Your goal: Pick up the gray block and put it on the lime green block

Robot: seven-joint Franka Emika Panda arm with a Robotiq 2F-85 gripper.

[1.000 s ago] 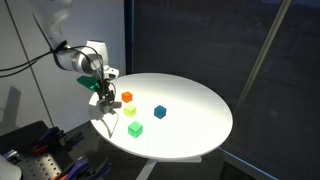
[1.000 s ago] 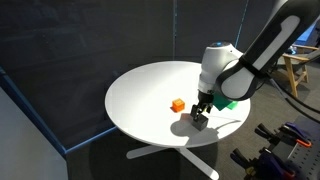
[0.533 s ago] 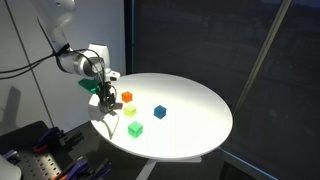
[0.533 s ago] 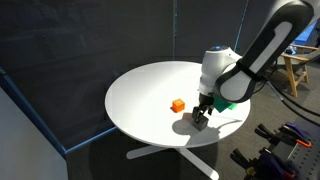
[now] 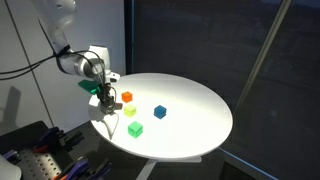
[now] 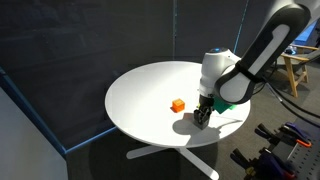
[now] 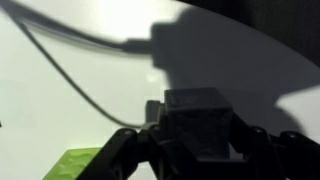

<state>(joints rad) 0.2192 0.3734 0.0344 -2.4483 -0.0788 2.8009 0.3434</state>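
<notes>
One gray block (image 7: 197, 115) sits between your closing fingers on the white desk (image 7: 70, 90), the lime green block (image 7: 75, 163) near it at the wrist view's bottom edge.

Both exterior views: raised, mid-distance, on opposite sides of the white table (image 5: 195, 135) (image 6: 140, 100). Arm (image 5: 78, 62) enters at 9 o'clock; arm (image 6: 250, 55) at 3 o'clock. Wrist view: close, past the gripper (image 7: 195, 150) onto the tabletop.

You work at a round white table (image 5: 195, 115), brightly lit, with dark panels (image 6: 90, 40) close around it. In an exterior view a pale wall (image 5: 15, 35) shows at the edge; a wooden frame (image 6: 302, 62) stands beyond.
</notes>
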